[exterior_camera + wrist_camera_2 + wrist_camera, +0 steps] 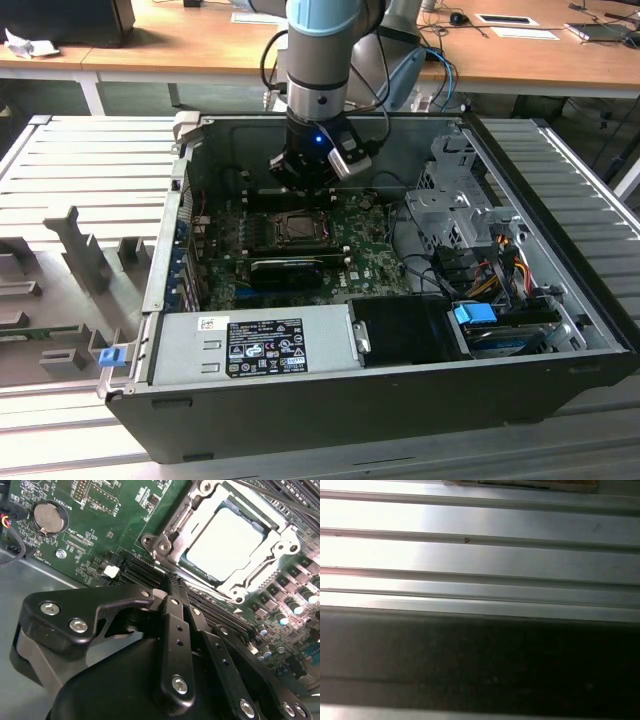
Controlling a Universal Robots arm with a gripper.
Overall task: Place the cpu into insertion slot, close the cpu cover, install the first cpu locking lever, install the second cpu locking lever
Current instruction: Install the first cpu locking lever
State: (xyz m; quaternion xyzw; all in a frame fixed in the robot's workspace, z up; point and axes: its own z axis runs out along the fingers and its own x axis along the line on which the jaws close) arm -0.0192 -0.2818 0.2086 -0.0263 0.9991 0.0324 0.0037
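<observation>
In the second wrist view the cpu (227, 542) lies flat in the insertion slot (165, 542), pale and glaring. The cpu cover (280, 547), a metal frame plate, lies down around it with the chip showing through its square opening. My gripper (171, 582) is shut, its two black fingers (175, 630) meeting at the tips just beside the socket's near edge, with nothing seen between them. In the exterior view the gripper (300, 185) hangs inside the open computer case, just behind the insertion slot (298, 230) on the green motherboard (375, 262).
A long black card (285, 270) lies in front of the socket. A power supply (250, 345) fills the case front, and a drive cage (450, 200) with cables (490, 270) stands at the exterior view's right. A coin battery (48, 517) sits on the board. Ribbed metal (480, 555) surrounds the case.
</observation>
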